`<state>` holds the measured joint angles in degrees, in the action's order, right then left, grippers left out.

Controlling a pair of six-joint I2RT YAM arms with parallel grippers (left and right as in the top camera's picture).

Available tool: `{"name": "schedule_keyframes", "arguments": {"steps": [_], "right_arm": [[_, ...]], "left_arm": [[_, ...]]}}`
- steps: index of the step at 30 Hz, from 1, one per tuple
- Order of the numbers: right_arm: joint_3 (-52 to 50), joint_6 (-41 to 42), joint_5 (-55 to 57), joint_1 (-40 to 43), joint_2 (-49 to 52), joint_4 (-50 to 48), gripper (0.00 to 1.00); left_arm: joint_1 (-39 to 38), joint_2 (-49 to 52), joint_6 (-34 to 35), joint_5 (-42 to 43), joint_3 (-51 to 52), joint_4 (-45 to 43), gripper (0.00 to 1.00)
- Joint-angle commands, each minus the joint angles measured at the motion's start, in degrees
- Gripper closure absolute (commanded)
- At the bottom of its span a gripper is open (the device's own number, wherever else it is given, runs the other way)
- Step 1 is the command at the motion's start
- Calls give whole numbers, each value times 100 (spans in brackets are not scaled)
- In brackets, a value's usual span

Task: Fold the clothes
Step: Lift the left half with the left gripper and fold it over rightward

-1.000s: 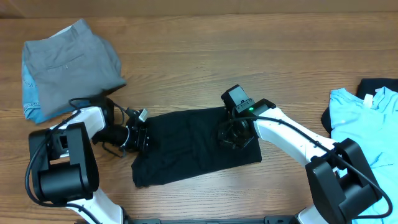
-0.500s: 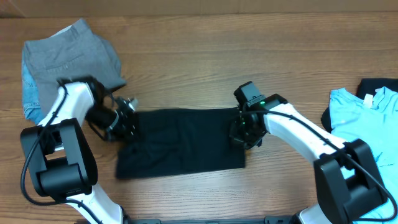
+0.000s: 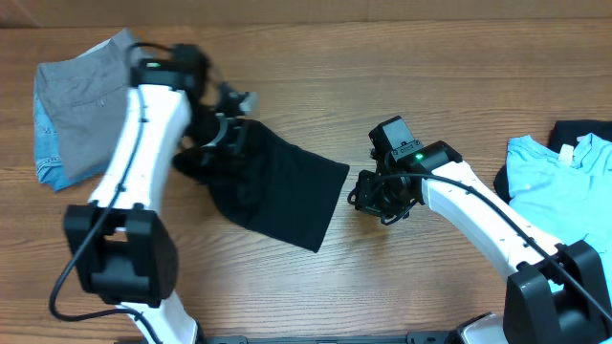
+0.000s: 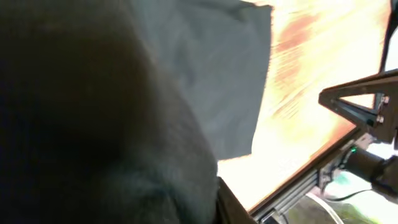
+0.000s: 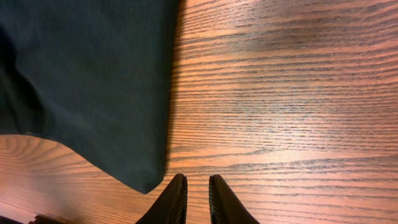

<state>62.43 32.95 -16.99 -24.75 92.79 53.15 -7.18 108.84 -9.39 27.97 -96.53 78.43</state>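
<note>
A small white tag (image 3: 566, 154) is spotted by the collar of the light blue T-shirt (image 3: 564, 210) at the far right of the table (image 3: 402, 67), but it is too small for any writing to be made out. A dark garment (image 3: 585, 128) is seen partly tucked under that shirt.

Over to the jaws now. The left gripper (image 3: 228, 141) is buried in the bunched upper-left edge of the black T-shirt (image 3: 282, 191), and its jaws are hidden by cloth. The left wrist view is filled with blurred dark fabric, so it cannot be told whether they are clamped.

The shirt is laid out as a slanted slab left of centre, with one corner pointed toward the right gripper (image 3: 371, 196). In the right wrist view, its jaws are seen drawn almost together with only a thin slit left between them. Nothing is held, and they are poised over bare wood just beside the shirt's corner.

At far left, grey trousers (image 3: 105, 96) are seen folded on a blue patterned cloth (image 3: 43, 143).
</note>
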Motion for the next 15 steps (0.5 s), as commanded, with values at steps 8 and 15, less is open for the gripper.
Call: {"name": "schedule_keyframes", "arguments": {"steps": [8, 15], "right_arm": [[136, -42, 48, 11, -96, 37, 84], [136, -35, 164, 13, -96, 129, 84]], "left_arm": [[-1633, -37, 1486, -1001, 341, -960, 67], [-2044, -37, 1886, -984, 520, -1095, 60]]}}
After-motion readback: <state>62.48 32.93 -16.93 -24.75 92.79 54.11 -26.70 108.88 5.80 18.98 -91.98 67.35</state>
